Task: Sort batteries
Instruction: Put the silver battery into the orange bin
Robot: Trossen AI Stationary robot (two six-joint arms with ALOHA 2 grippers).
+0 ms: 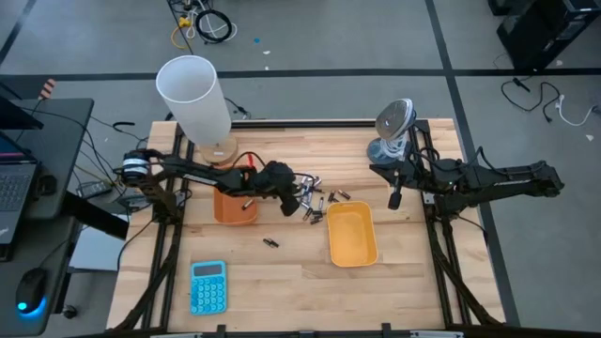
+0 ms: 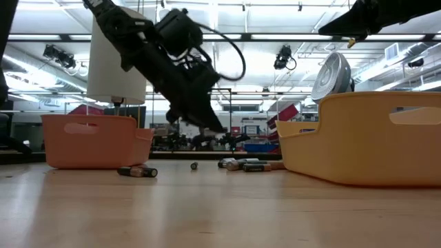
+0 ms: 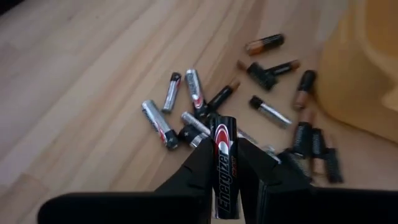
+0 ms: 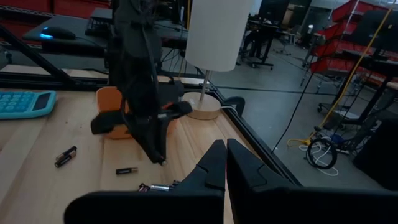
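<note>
On the worktop (image 1: 282, 282), seen from above, the loose batteries (image 1: 317, 201) lie at the centre. One tray (image 1: 235, 207) sits at their 9 o'clock, another tray (image 1: 352, 235) at their 4 o'clock. The lamp (image 1: 195, 99) stands at 10 o'clock, the fan (image 1: 394, 127) at 2 o'clock, the calculator (image 1: 208, 286) at 7 o'clock. A stray battery (image 1: 270, 242) lies between the trays. The left pincer (image 1: 299, 195) hangs over the pile holding one battery (image 3: 224, 165).

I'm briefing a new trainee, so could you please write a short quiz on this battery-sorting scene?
1. True or false: the left gripper holds an Energizer battery between its fingers.
2. Which tray has the blue calculator nearer it: A orange tray, B yellow tray?
3. Fill in: the right gripper is ___, holding nothing.

Key: 1 true; 2 A; 3 shut.
</note>
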